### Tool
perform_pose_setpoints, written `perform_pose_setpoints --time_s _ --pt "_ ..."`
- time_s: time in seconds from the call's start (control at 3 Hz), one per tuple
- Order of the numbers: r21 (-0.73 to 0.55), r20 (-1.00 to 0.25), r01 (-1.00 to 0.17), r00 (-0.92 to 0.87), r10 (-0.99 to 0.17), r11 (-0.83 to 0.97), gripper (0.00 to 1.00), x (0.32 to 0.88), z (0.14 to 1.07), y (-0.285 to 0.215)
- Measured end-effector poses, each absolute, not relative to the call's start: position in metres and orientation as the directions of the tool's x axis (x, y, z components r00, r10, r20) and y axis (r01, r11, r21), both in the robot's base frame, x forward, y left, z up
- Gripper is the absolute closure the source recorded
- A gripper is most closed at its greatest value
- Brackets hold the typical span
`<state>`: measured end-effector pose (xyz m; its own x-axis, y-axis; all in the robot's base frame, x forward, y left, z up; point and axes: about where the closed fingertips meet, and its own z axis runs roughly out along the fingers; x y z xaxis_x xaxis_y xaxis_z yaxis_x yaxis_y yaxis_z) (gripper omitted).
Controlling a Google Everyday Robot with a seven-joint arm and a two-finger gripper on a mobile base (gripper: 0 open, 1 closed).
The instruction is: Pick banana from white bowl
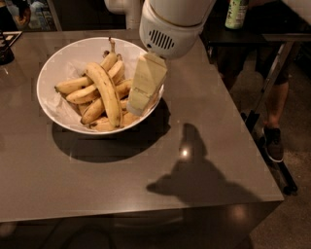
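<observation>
The white bowl (53,73) sits on the left part of a brown table and holds several yellow bananas. The banana (107,92), the longest and thickest one, lies on top of the pile, running from upper left to lower right. My gripper (141,95) hangs from the white arm housing over the bowl's right side, its cream fingers pointing down just right of the banana and covering the bananas behind it. It does not touch the long banana as far as I can see.
The brown table (204,160) extends to the right and front of the bowl, with its edge at the right. A green bottle (236,13) stands on a dark table behind. A person's leg and shoe (273,141) are at the right.
</observation>
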<state>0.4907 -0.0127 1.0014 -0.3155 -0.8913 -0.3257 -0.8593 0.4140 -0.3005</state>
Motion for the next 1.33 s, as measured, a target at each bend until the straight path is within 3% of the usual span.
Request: perform_pose_setpoints --time_s 1.33 --pt "-0.182 -0.299 -0.935 -0.241 -0.923 0.303 0.00 0.515 0.977 0.069"
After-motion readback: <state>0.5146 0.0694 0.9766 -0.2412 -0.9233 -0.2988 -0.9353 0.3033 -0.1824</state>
